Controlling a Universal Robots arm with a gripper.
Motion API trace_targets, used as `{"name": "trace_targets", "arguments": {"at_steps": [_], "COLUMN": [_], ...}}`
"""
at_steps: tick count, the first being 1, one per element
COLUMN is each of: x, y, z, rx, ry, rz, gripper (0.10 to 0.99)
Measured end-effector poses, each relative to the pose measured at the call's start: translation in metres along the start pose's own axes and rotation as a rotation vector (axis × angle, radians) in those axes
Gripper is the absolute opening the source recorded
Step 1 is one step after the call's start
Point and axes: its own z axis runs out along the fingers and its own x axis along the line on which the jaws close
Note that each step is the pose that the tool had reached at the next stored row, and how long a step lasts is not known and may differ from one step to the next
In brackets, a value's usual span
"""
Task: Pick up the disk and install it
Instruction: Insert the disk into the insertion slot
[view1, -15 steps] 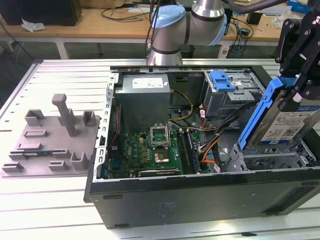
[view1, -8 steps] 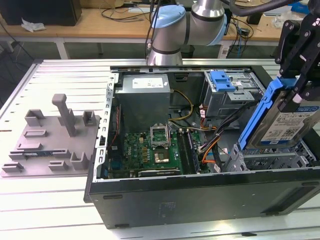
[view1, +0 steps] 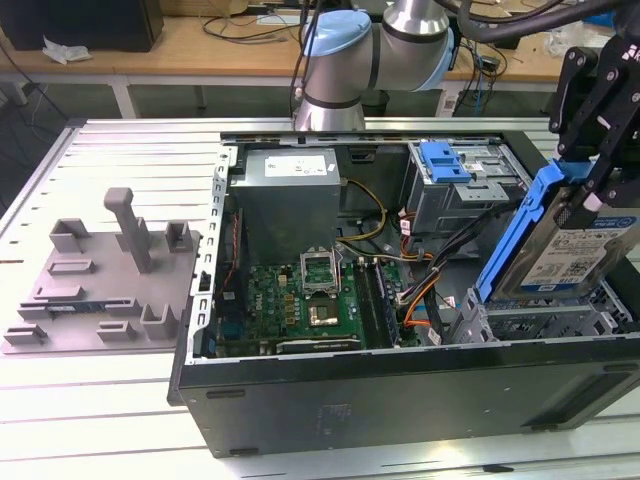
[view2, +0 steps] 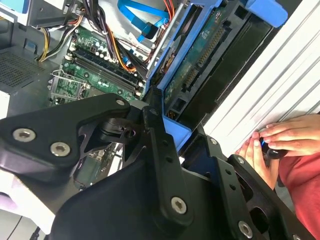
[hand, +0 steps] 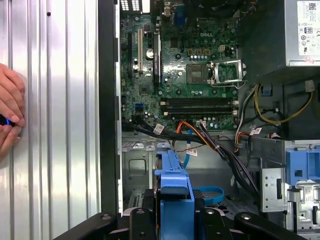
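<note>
Clamped with the gripper (view1: 585, 185) on the blue bracket (hand: 172, 185) of the disk (view1: 580, 255), up at the exterior view's right, over the end of the open computer case (view1: 400, 400). Held steeply tilted, label facing sideways, low edge dipping toward the grey drive bay (view1: 540, 325). By the look of it, angled to feed into the bay rather than drop flat. Not seated: low end just at the cage's mouth. Brought in from above, well apart from the motherboard (hand: 185, 75) and near the cable bundle (hand: 215, 145), probably to avoid snagging wires.

Now the blind spots. Impossible to say whether touching the bay at the low edge or hovering just off it, masked there by the cage wall in the exterior view. Cut off at that picture's border on the far side. In the second wrist view, pad contact buried behind black linkage. Beside the case, on the slatted table (view1: 120, 400), spotting a person's hands (view2: 282, 137), pinching something small and dark, too tiny to name, wrists cut off.
</note>
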Motion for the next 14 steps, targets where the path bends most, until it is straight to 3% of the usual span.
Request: {"name": "trace_targets", "arguments": {"at_steps": [12,14], "x": [0.0007,0.0013], "y": [-0.0011,-0.0015], "z": [0.0124,0.0157], "rx": [0.000,0.000], "ry": [0.0009,-0.0028], "rz": [-0.001,-0.002], "gripper": [0.365,0.365]}}
